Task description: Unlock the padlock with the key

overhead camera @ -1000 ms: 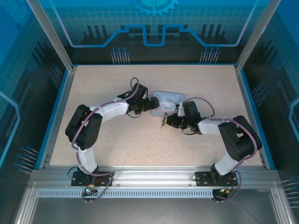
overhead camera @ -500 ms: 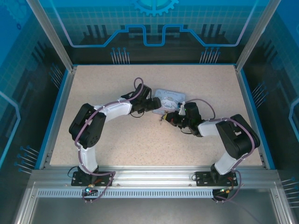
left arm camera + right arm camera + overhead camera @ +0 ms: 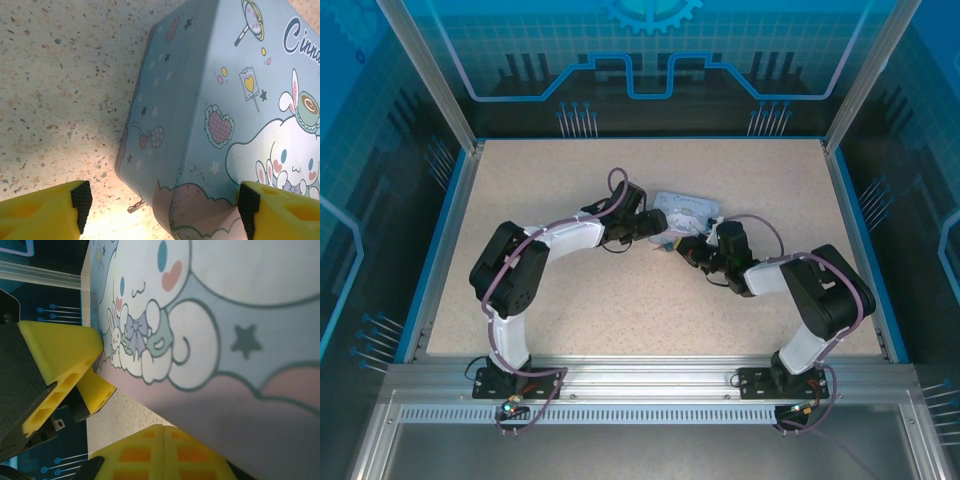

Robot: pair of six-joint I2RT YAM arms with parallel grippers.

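Table (image 3: 540, 180) unchanged, tin (image 3: 688, 210) shifted slightly. Both arms have closed in on the tin. Left gripper (image 3: 161, 200) is spread, straddling its corner; right gripper (image 3: 681, 247) is clenched, contents indiscernible. A thin dark sliver (image 3: 136, 206) lies beside that corner; key or padlock, cannot tell.

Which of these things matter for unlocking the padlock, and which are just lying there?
Job:
- left gripper, open
- right gripper, shut
- thin dark sliver at a corner of the tin, possibly the key

Lying about:
- tin, resting on the table
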